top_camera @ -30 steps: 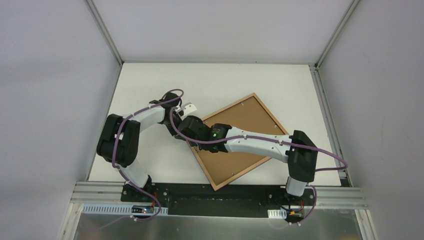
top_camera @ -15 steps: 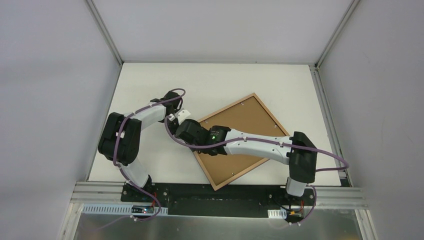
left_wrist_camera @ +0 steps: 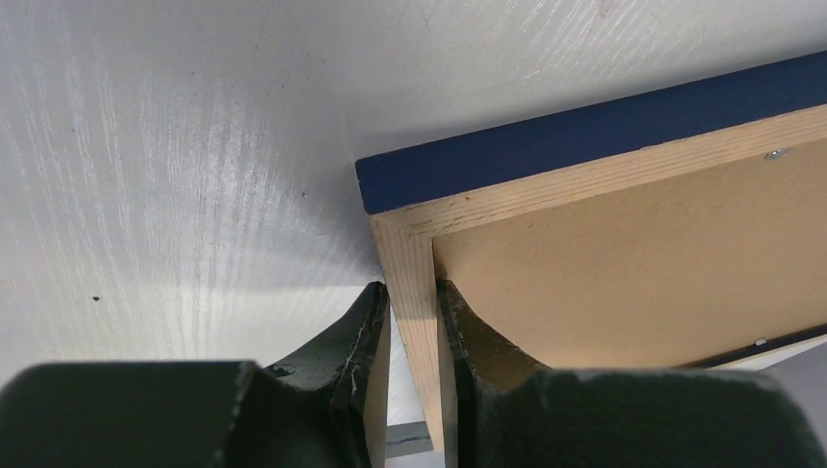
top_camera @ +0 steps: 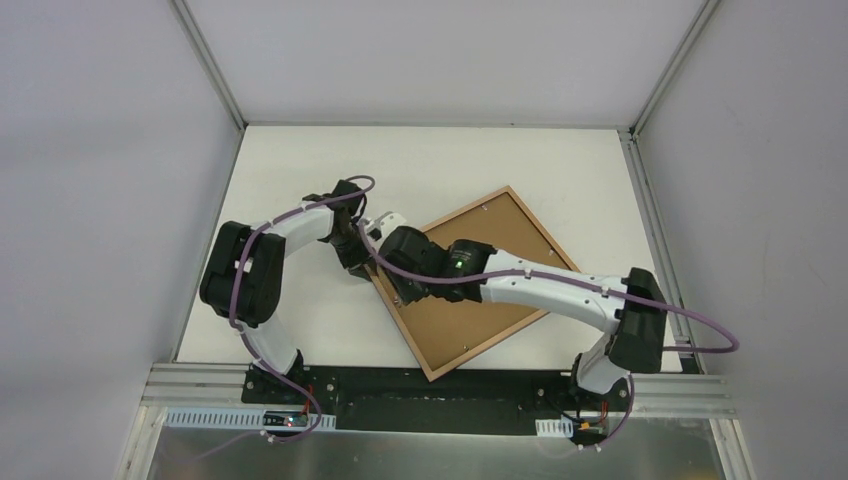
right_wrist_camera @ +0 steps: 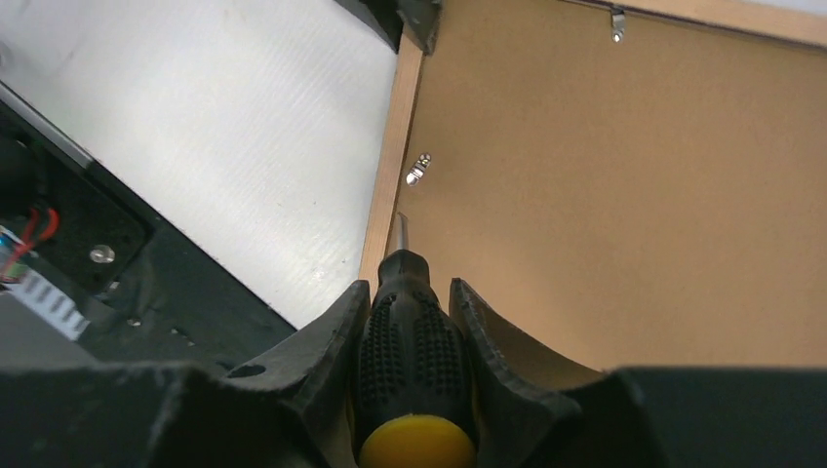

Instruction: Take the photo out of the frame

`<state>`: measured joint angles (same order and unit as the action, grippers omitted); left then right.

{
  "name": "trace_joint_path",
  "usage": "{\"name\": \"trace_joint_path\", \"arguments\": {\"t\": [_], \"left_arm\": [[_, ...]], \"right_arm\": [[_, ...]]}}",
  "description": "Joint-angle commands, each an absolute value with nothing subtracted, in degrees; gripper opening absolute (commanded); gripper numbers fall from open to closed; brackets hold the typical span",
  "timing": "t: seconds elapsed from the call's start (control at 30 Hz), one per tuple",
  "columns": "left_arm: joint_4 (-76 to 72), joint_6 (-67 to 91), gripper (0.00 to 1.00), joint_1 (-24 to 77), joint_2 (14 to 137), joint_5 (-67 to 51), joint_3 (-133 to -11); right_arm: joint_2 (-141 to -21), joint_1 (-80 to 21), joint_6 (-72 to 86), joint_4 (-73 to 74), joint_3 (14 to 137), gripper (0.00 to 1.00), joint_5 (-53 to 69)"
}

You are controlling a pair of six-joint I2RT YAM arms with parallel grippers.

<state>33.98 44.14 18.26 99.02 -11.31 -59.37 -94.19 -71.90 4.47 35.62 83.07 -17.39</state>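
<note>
The frame (top_camera: 500,232) lies face down on the white tabletop (left_wrist_camera: 195,146), so I see only its brown backing board (right_wrist_camera: 634,195). My left pincer (left_wrist_camera: 410,297) is pinched on the frame's pale wood rim (left_wrist_camera: 402,255), right by a corner, to keep it from sliding. My right pincer (right_wrist_camera: 407,292) is squeezed around a screwdriver (right_wrist_camera: 414,341), and its tip sits just beside a small metal tab (right_wrist_camera: 417,174) at the board's edge. I cannot see the photo. I think it is hidden under the board. The frame looks thin, stiff and light, so it could skid if I push hard. The photo is likely thin and bendy, so I should lift it gently by one edge and not crease it.
</note>
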Motion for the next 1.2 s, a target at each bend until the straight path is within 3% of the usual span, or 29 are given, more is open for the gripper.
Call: {"name": "trace_joint_path", "arguments": {"t": [0.0,0.23,0.33,0.5,0.77,1.17], "left_arm": [[32.43,38.00,0.05,17.58,101.34,-6.05,-58.88],[32.41,41.61,0.59,17.59,91.88,-11.91,-56.46],[32.09,46.22,0.68,17.74,86.83,-14.40,-53.94],[28.78,55.38,0.75,20.31,79.49,-19.22,-48.65],[24.54,65.51,0.78,36.45,78.08,-15.73,-44.55],[21.93,73.06,0.62,43.97,76.32,-8.90,-36.59]], "right_arm": [[-89.07,-66.47,14.81,36.12,81.24,0.00,-11.64],[-82.56,-64.35,20.36,39.87,74.35,0.00,-12.61],[-77.88,-64.02,20.77,40.48,69.44,0.00,-12.76],[-68.68,-62.90,23.42,40.83,61.13,0.00,-13.77],[-60.97,-61.99,26.44,44.81,57.01,0.00,-17.51],[-55.58,-64.03,22.00,40.30,54.12,0.00,-7.04]]}}
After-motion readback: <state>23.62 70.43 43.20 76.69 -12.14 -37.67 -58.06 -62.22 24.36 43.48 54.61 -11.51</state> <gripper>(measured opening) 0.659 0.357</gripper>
